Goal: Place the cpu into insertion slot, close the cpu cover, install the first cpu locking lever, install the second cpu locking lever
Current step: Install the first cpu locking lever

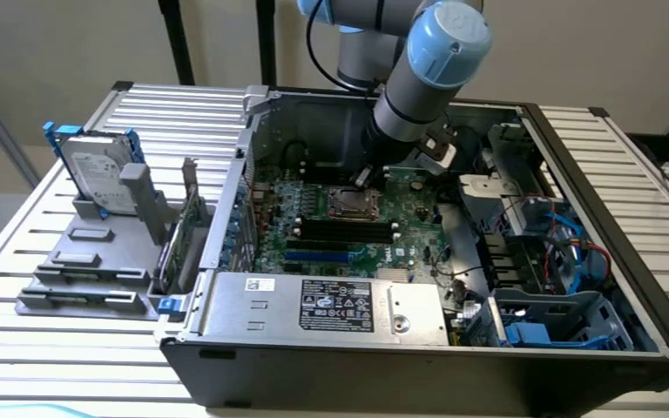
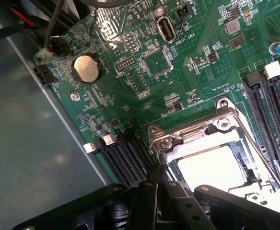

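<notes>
Inside the insertion slot [image 1: 351,204] on the green circuit board [image 2: 145,62], the cpu [image 2: 216,167] lies flat, its pale face showing through the cpu cover [image 2: 197,136], which is down over it. At the slot's corner the gripper [image 2: 160,186] has its fingers pressed together; whether they pinch anything I cannot tell. 1 locking lever [image 2: 264,163] runs along the slot's side.

soft, even room light; strong glare whitens the cpu [image 2: 212,167].
</notes>
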Tool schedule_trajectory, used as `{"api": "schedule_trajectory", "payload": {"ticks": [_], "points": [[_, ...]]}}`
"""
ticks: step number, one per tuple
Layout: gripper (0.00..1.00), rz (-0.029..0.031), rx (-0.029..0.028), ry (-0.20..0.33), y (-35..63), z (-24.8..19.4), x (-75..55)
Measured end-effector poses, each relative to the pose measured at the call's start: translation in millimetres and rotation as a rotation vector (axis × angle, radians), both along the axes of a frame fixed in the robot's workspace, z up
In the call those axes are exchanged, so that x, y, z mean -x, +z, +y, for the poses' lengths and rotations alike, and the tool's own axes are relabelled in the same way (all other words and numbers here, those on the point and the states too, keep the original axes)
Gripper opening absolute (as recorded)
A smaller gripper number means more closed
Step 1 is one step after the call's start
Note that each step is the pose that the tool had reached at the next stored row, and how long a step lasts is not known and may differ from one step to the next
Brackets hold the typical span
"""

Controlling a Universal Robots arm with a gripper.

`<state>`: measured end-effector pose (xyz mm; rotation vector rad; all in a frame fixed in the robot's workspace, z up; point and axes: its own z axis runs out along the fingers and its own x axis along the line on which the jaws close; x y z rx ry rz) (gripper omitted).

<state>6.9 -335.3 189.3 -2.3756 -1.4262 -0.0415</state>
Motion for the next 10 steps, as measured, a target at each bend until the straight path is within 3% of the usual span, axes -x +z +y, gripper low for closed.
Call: {"api": "schedule_trajectory", "payload": {"ticks": [5,10], "points": [[0.11,-0.0002,-0.0177,0.007,-0.2,-0.6,-1.9],[0.11,0.0001,-0.02,0.013,2.6,-2.5,-1.9]]}}
